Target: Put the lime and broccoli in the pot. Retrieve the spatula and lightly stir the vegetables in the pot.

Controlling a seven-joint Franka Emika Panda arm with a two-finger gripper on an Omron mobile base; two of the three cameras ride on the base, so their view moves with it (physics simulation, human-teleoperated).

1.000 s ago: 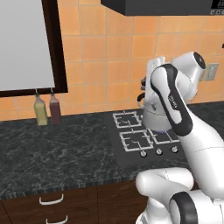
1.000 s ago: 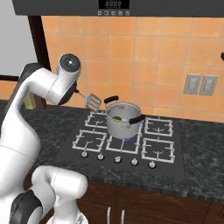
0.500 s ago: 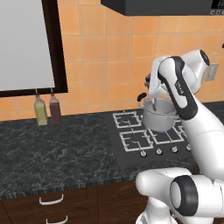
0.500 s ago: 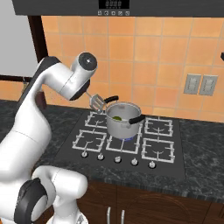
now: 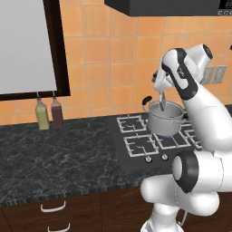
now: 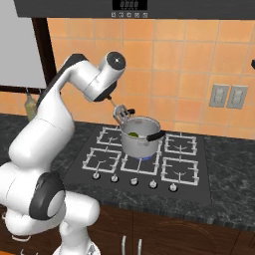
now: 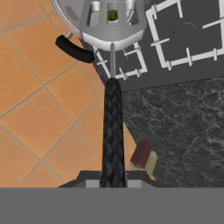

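Steel pot: on the lit middle burner, with the lime inside; broccoli can't be made out.
Spatula: retrieved, slotted head over the pot's opening.
Gripper: jaws clamped on the black handle.
Left: the light stirring itself.

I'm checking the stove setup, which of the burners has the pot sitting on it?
The pot sits on the middle burner. A blue flame shows under it; the other grates are bare.
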